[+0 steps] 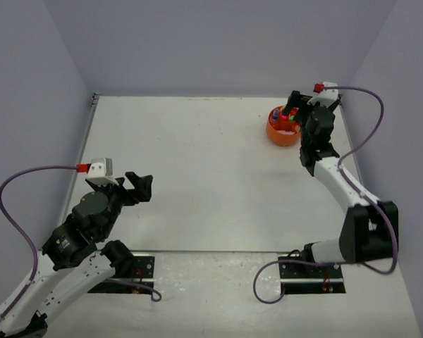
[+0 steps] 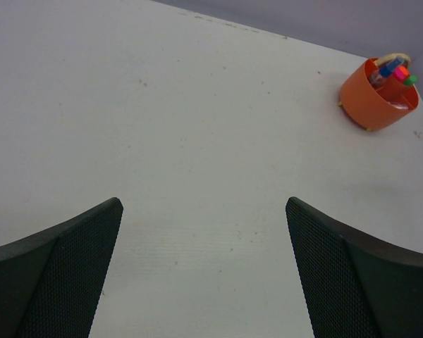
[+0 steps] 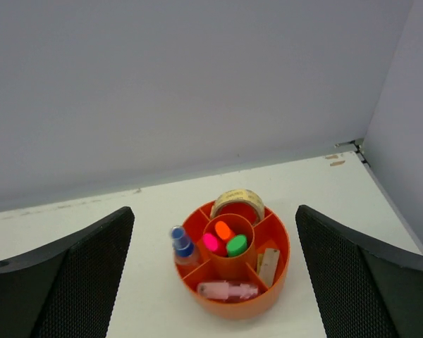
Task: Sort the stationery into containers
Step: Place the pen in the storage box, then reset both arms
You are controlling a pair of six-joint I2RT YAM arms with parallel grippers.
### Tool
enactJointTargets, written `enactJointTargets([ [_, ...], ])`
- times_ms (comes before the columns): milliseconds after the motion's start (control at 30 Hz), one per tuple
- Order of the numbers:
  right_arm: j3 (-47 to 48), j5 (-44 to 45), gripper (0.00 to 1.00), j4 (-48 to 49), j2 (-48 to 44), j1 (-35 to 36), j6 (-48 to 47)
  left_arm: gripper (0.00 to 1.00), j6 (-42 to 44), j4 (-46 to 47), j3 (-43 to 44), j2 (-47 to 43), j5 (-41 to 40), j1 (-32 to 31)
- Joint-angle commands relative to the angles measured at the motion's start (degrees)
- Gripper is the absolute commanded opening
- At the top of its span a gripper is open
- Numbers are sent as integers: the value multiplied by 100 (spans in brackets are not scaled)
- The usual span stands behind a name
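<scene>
White tabletop (image 1: 197, 176) is showing no loose stationery in any view. Everything I can see is sitting in the orange tub (image 3: 233, 307), near the far right corner and close to the back wall. Centre cup is holding the three highlighters (image 3: 223, 238), caps up. Tan band (image 3: 237, 199) is standing in the back compartment, poking above the rim. Blue-capped bottle (image 3: 180, 243) is leaning at the left, and a pale pink piece (image 3: 225, 289) is lying in the front compartment. Going by that, I'm judging the sorting done or nearly so.

Right gripper (image 3: 215, 210) is hovering high above and back from the tub, jaws spread wide, carrying nothing. Left gripper (image 2: 203, 204) is also spread and empty, sitting near its own base, well apart from the tub.

Risks as I'm reading them:
- Right arm is the one to watch — any drop or sideways sweep on the way out could be clipping the rim or the tall items.
- Tub is looking light, so a clip could be tipping it and spilling sorted pieces.
- Band and bottle are sticking up highest, so they'd be getting snagged first.
- Left arm is posing little risk unless it's reaching across.
</scene>
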Motion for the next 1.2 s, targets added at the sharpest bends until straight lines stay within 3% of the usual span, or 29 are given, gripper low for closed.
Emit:
enactJointTargets([
  [0,-411,550,99,-1948,-2184,832,-85,100,8,65,55,222,-222,252],
  [133,-258,1162,99,-3882,-3595,1638,394,100,-7,65,79,370,-268,340],
  [200,-153,773,99,-4854,-4327,1679,717,100,0,37,96,459,-343,359],
  [367,-117,211,99,-6055,-5439,1687,974,100,-82,-91,154,446,-706,359],
  [500,-247,232,99,-6392,-5701,1681,934,100,73,-48,164,325,-931,359],
  [633,-568,582,99,-6652,-5918,1681,893,100,388,-61,208,342,-1645,359],
  [767,-924,941,99,-6635,-6096,1681,837,100,613,524,-88,320,-1520,397],
  [900,-1090,769,99,-6483,-6358,1681,869,100,702,680,-124,472,-1160,1315],
  [1067,-1379,658,99,-6397,-6591,1681,1000,100,1027,1271,-375,282,298,2917],
  [1167,-1432,640,99,-6415,-6635,1681,1054,100,1123,1387,-403,281,754,3317],
])
